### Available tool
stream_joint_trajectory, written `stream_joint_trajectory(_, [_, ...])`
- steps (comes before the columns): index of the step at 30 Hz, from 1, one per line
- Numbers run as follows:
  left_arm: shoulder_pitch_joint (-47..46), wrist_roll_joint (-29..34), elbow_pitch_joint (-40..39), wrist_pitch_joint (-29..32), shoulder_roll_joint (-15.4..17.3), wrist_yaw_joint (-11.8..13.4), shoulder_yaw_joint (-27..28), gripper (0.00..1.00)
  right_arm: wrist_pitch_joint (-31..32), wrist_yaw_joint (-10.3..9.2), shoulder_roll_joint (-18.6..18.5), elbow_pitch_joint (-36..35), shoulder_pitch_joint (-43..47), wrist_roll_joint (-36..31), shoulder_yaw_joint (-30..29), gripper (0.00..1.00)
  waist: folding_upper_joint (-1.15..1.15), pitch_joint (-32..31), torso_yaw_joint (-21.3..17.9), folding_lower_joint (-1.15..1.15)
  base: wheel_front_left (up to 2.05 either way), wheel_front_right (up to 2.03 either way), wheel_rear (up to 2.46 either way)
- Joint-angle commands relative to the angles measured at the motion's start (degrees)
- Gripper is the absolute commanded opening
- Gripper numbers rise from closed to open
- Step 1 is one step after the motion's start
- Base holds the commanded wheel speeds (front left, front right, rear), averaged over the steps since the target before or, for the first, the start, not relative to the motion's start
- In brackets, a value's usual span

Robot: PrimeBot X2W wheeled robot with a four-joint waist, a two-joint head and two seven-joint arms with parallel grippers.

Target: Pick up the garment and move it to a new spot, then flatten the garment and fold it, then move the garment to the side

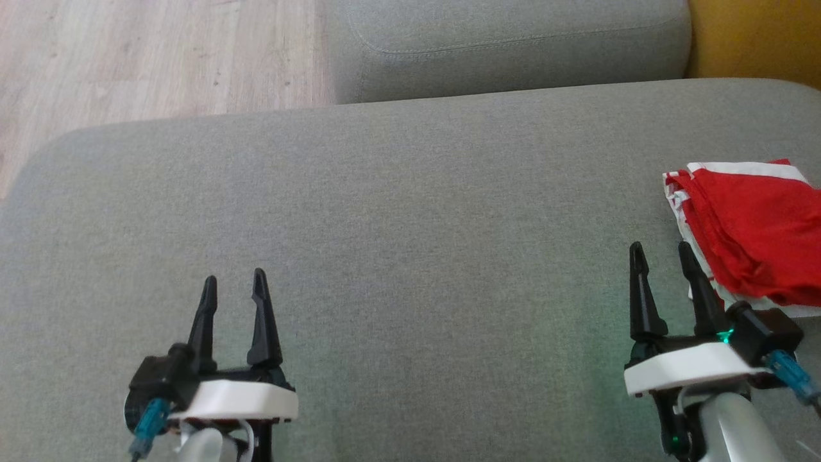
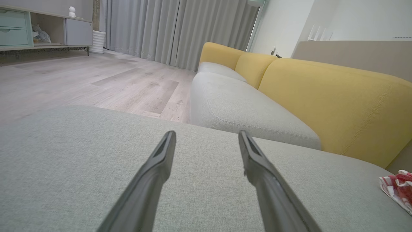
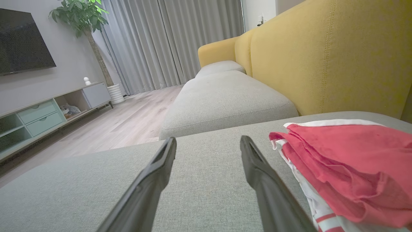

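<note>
1. Garment (image 1: pixel 753 237): folded red-and-white cloth (white edges showing) lying on the grey sofa cushion (image 1: pixel 410 212).
2. Right claw (image 1: pixel 660 246): just beside the garment, fingers parted, holding nothing.
3. Left claw (image 1: pixel 235 277): well apart from the garment, fingers parted, empty.

The garment (image 1: pixel 757 231), lying on the right part of the grey cushion (image 1: pixel 385 224), runs off the head view's right edge, so its full outline cannot be told. The right gripper (image 1: pixel 660 249) covers the garment's near-left edge there with one finger and its dark body. From the left wrist, just a striped corner pokes in at the cushion's far right; from the right wrist, the right and bottom edges cut it. The left forearm (image 1: pixel 204 449) and right forearm (image 1: pixel 731 423) are cut off by the head view's bottom edge. Beyond the cushion, a cabinet (image 3: pixel 38 116) holds a bundle (image 3: pixel 69 110) on its open shelf and a small white object (image 3: pixel 86 80) on top, both too small to identify.
</note>
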Motion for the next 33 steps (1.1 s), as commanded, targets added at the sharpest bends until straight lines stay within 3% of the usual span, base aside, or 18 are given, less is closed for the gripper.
stream_joint_trajectory(1, [-2.0,-0.2,-1.8,-0.5,0.3,0.0,1.9,1.00,-0.8,-0.04,-0.1,-2.1,-1.7,0.1,1.6,1.00,0.00,0.1,0.0,0.00,0.00,0.00,0.00])
stream_joint_trajectory(2, [-2.0,-0.8,-1.9,-0.5,0.3,0.1,2.1,1.00,-0.8,-0.04,-0.1,-2.1,-1.7,0.0,1.7,1.00,0.00,0.1,0.0,0.00,0.00,0.00,0.00])
stream_joint_trajectory(3, [0.0,-0.7,-0.1,0.0,0.0,0.1,0.1,0.00,0.0,0.00,0.0,0.0,0.0,0.0,0.1,0.00,0.00,0.1,0.0,0.00,0.00,0.00,0.00])
stream_joint_trajectory(7, [1.1,-1.3,2.9,0.4,-0.1,0.0,0.0,0.00,0.2,0.00,0.1,3.0,1.0,0.3,0.2,0.00,0.00,0.1,0.0,0.00,0.00,0.00,0.00])
stream_joint_trajectory(33, [0.4,-15.8,2.1,4.7,0.0,-1.8,3.5,0.00,4.1,-0.01,-0.3,1.9,0.4,17.2,-1.0,0.00,0.00,-0.4,-0.1,0.00,0.00,0.00,0.00])
